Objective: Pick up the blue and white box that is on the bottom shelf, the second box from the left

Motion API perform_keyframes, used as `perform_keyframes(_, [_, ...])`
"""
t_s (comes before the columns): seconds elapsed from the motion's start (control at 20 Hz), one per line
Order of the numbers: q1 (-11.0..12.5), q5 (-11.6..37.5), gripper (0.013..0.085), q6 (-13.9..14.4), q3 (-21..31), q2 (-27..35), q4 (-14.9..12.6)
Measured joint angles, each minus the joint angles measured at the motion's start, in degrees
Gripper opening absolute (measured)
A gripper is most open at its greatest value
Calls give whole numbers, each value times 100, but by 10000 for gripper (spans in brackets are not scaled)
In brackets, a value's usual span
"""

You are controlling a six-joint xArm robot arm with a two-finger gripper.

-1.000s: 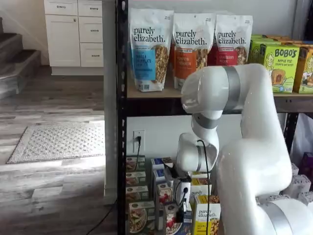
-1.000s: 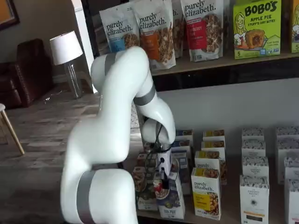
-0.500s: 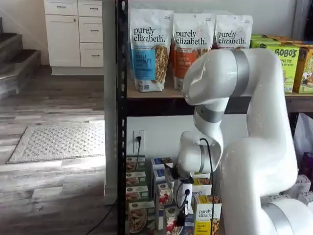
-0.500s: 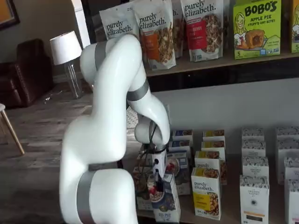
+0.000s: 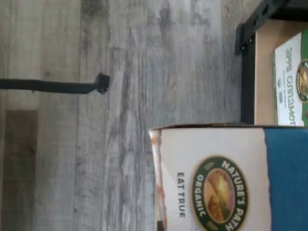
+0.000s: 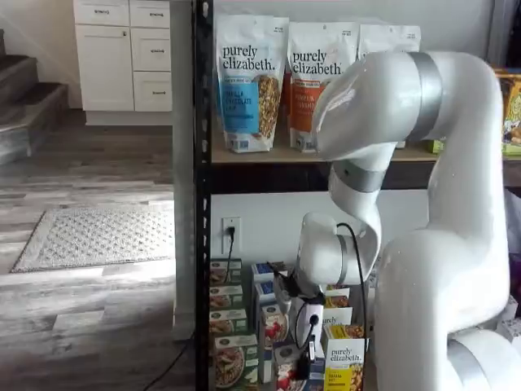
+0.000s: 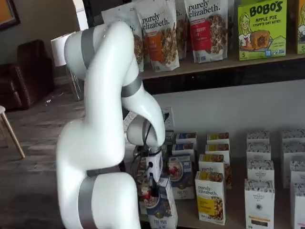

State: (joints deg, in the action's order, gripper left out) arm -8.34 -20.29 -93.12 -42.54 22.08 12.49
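With its jaws closed on the blue and white box (image 7: pixel 161 206), my gripper (image 7: pixel 152 183) holds it near the bottom shelf's (image 7: pixel 228 215) front edge.

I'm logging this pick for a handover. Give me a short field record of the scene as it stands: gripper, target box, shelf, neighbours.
gripper: gripper shut on the blue and white box
target: blue and white box held at the front edge of the bottom shelf, tilted
wrist view: box top white with a "Nature's Path Organic" logo, wood floor beyond
right neighbour: yellow purely elizabeth carton, upright
upper shelf: purely elizabeth bags
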Motion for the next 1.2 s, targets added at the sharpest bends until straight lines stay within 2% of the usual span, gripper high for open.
perform_keyframes(0.15, [-142, -51, 490, 229, 383, -474, -84])
perform_keyframes(0.4, [-321, -293, 490, 766, 777, -1138, -449])
perform_keyframes(0.5, [-376, -474, 490, 1004, 909, -1446, -635])
perform_keyframes(0.7, [-406, -931, 490, 1291, 1023, -1939, -898])
perform_keyframes(0.95, [-443, -1603, 490, 1508, 1000, -2503, -1085])
perform_keyframes(1.2, [-540, -2220, 490, 1662, 827, -2890, -1142])
